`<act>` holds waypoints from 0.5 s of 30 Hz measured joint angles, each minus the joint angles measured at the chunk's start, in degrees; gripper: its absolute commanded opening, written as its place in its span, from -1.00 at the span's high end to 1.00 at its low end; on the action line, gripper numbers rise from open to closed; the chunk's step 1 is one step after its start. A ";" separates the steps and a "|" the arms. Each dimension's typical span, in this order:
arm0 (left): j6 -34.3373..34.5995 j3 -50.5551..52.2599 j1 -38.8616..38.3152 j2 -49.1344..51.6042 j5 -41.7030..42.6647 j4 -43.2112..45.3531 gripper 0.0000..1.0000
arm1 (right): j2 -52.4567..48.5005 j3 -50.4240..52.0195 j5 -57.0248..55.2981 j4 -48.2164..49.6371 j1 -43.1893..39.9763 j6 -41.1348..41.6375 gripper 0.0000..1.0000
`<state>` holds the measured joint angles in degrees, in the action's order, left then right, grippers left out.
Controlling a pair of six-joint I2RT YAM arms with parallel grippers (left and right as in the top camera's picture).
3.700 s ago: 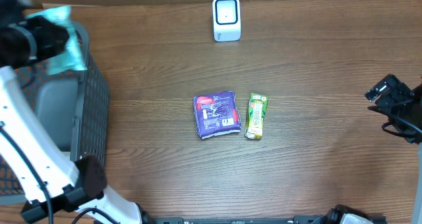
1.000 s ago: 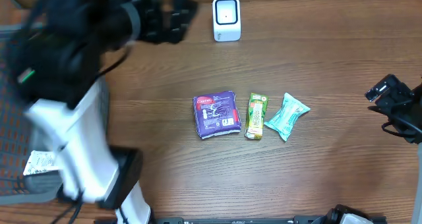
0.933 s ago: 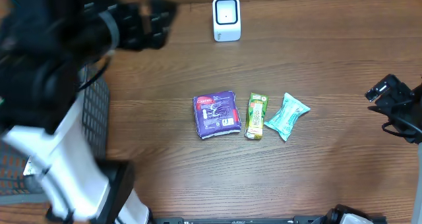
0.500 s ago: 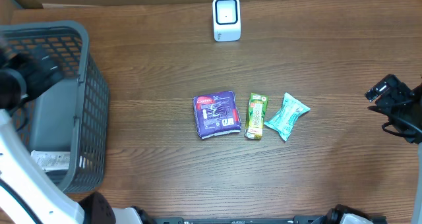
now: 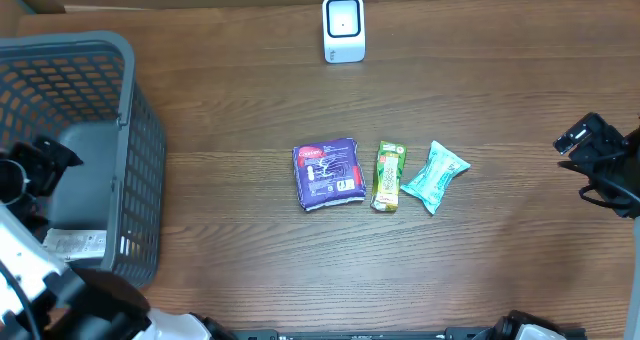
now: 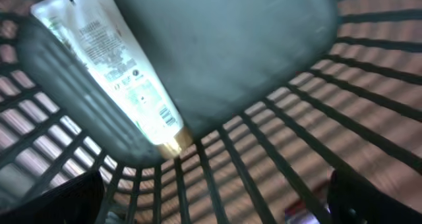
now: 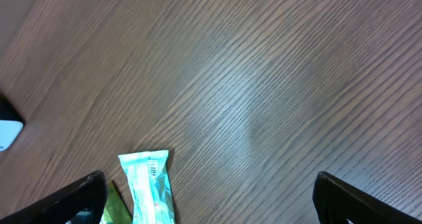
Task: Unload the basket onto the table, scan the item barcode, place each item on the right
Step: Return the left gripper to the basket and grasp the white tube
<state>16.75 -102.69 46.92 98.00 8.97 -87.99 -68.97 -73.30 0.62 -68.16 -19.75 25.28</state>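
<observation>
You have three packets lying flat in a row at mid-table: a square purple pouch (image 5: 329, 174) on the left, a narrow green-and-yellow pack (image 5: 389, 176) just beside it, and a crinkled teal wrapper (image 5: 435, 176), tilted, close against the green pack's right side. The white barcode scanner (image 5: 343, 27) stands at the table's far edge, well apart from them. A white tube with a gold cap (image 6: 115, 69) lies printed side up on the floor of the grey mesh basket (image 5: 130, 130).

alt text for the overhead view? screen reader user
Three small packets lie in a row on the wooden table: a purple pack, a green packet and a teal wrapper. A white scanner stands at the far edge; a grey basket sits at left with the left gripper over it, the right gripper at the right edge.
</observation>
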 measured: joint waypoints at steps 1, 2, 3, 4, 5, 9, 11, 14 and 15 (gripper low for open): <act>0.50 2.75 0.00 0.48 -0.44 2.16 -0.99 | 0.00 0.00 0.00 0.00 0.00 0.00 -1.00; 1.16 5.64 0.00 0.85 -0.83 4.09 -1.00 | 0.00 0.00 0.00 0.00 0.00 0.00 -1.00; 1.64 8.17 0.00 1.01 -1.09 5.66 -1.00 | 0.00 0.00 0.02 0.02 0.00 0.00 -1.00; 2.45 10.91 0.00 1.07 -1.31 7.41 -1.00 | 0.00 0.00 0.02 0.02 0.00 0.02 -1.00; 2.95 13.09 0.00 1.11 -1.55 8.83 -1.00 | 0.00 0.00 0.02 0.02 0.00 -0.02 -1.00; 5.51 20.15 0.00 1.14 -2.62 14.23 -1.00 | 0.00 0.00 0.00 0.00 0.00 0.00 -1.00; 6.47 23.12 0.00 1.14 -3.45 16.44 -0.99 | 0.00 0.00 0.02 0.00 0.00 0.00 -1.00; 7.85 27.02 0.00 1.14 -4.87 19.74 -1.00 | 0.00 0.00 0.00 0.00 0.00 0.00 -1.00; 8.35 28.15 0.00 1.14 -5.40 20.59 -1.00 | 0.00 0.00 0.00 0.02 0.00 0.00 -1.00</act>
<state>25.10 -74.54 46.92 99.13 3.57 -67.40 -68.97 -73.30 0.62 -68.14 -19.75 25.28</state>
